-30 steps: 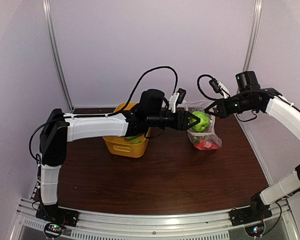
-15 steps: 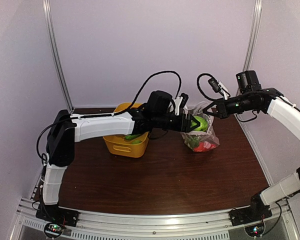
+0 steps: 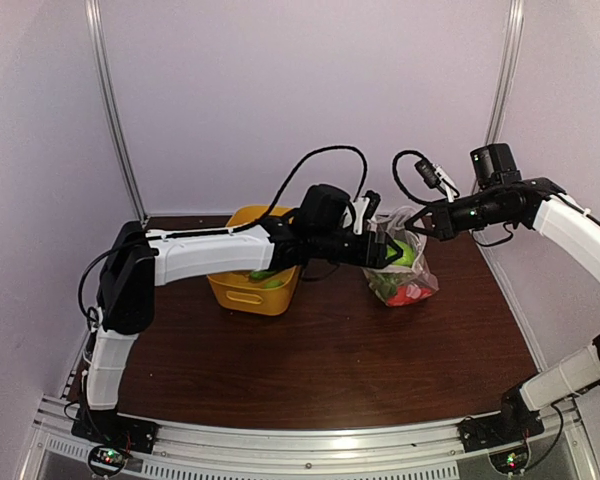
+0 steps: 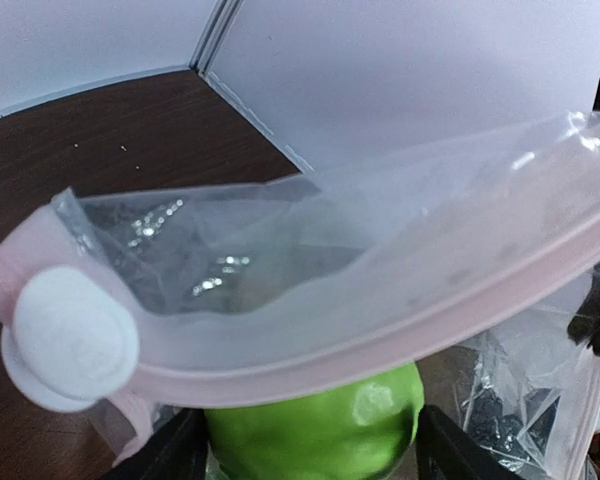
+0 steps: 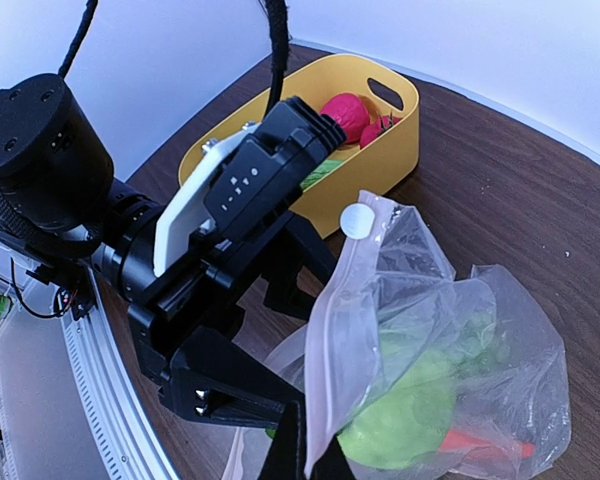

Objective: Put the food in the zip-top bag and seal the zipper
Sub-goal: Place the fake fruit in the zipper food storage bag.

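My left gripper (image 3: pixel 392 250) is opening around a green round toy fruit (image 4: pixel 320 430) at the mouth of the clear zip-top bag (image 3: pixel 408 275). The fruit sits between the black fingers (image 4: pixel 170 455), just under the pale pink zipper (image 4: pixel 400 335) with its white slider disc (image 4: pixel 70 335). My right gripper (image 3: pixel 417 229) is shut on the bag's mouth edge (image 5: pixel 365 330) and holds it up and open. Red and orange food (image 5: pixel 480 445) lies low in the bag. More red food (image 5: pixel 345 112) lies in the yellow basket.
The yellow basket (image 3: pixel 242 292) stands on the brown table left of the bag, under my left forearm. The back wall and a metal corner post are close behind the bag. Black cables loop above both wrists.
My left gripper has moved down a little with the green fruit, at the bag's mouth. The right gripper has kept its hold on the bag's edge.
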Controlling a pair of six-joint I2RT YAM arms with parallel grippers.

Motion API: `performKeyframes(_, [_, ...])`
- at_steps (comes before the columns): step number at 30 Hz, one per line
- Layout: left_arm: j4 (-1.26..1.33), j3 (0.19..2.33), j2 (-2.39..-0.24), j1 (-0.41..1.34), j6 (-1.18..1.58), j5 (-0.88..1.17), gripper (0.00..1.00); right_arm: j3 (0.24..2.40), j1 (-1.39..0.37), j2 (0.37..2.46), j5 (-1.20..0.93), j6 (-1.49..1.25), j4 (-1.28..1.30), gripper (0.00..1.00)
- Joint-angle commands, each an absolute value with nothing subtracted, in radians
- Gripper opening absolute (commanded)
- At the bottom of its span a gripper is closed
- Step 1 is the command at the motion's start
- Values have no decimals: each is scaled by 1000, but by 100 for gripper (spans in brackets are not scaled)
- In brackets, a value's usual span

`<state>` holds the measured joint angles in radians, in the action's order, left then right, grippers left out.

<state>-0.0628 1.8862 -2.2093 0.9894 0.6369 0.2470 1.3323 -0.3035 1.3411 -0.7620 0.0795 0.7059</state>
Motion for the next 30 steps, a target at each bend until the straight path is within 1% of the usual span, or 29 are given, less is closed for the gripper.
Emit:
performKeyframes(1, [-40,1911,-2199,991,624,251,88,1348,-307,1341,-752,86,698,0])
performKeyframes(2, [-38,1911,-2196,991,624,255,96,1351,-305,1342,-752,87,700,0])
performKeyframes(3, [-35,1911,-2192,992,623,258,97,1353,-303,1342,-751,87,701,0])
performKeyframes(8, [-16,1907,-2158,994,609,281,98,1353,-277,1347,-747,80,699,0])
performKeyframes(12, [32,1884,-2097,993,597,306,98,1340,-250,1355,-688,81,693,0])
performKeyframes(17, [119,1796,-1987,994,591,312,98,1348,-224,1371,-656,72,690,0])
performKeyframes(24, [80,1716,-1900,994,520,235,98,1467,-200,1388,-630,95,736,0])
performKeyframes(28, [69,1612,-1816,994,461,174,98,1591,-156,1426,-528,116,760,0])
performKeyframes(30, [27,1575,-1784,990,423,122,98,1667,-135,1449,-396,150,761,0])
